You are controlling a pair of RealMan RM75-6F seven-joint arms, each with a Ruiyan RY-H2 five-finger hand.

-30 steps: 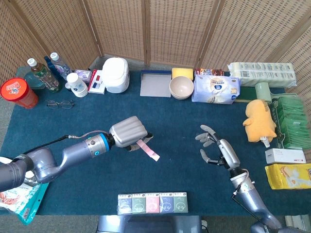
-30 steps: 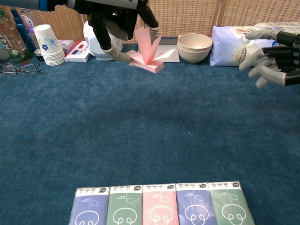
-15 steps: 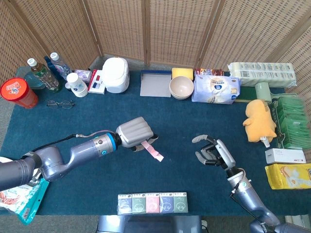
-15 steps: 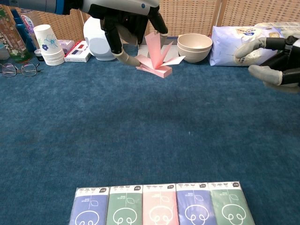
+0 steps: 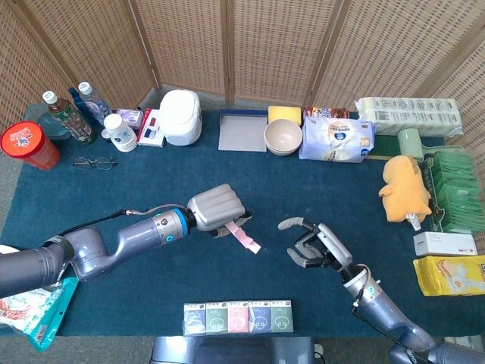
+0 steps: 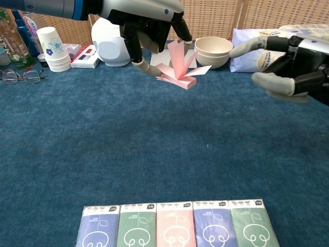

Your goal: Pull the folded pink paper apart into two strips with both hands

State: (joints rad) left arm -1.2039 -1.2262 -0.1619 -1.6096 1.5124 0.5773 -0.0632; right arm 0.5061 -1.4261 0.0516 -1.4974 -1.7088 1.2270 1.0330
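The folded pink paper (image 5: 245, 237) (image 6: 179, 68) hangs above the blue table, its loose leaves fanned upward in the chest view. My left hand (image 5: 219, 209) (image 6: 143, 23) grips it from above by its left end. My right hand (image 5: 314, 246) (image 6: 285, 59) hovers to the right of the paper, fingers spread apart and pointing toward it, holding nothing. A gap separates its fingertips from the paper.
A row of tissue packs (image 5: 239, 317) (image 6: 175, 228) lies at the near table edge. Along the back stand bottles (image 5: 68, 114), paper cups (image 6: 53, 47), a white cooker (image 5: 181, 116), a grey tray (image 5: 242, 130), stacked bowls (image 5: 283, 137) (image 6: 213, 51) and a wipes pack (image 5: 336, 140). A yellow plush toy (image 5: 407, 187) sits at right.
My left hand carried the pink paper rightward, toward the table's middle. My right hand moved left and nearer, closing much of the gap to the paper, fingers still spread.
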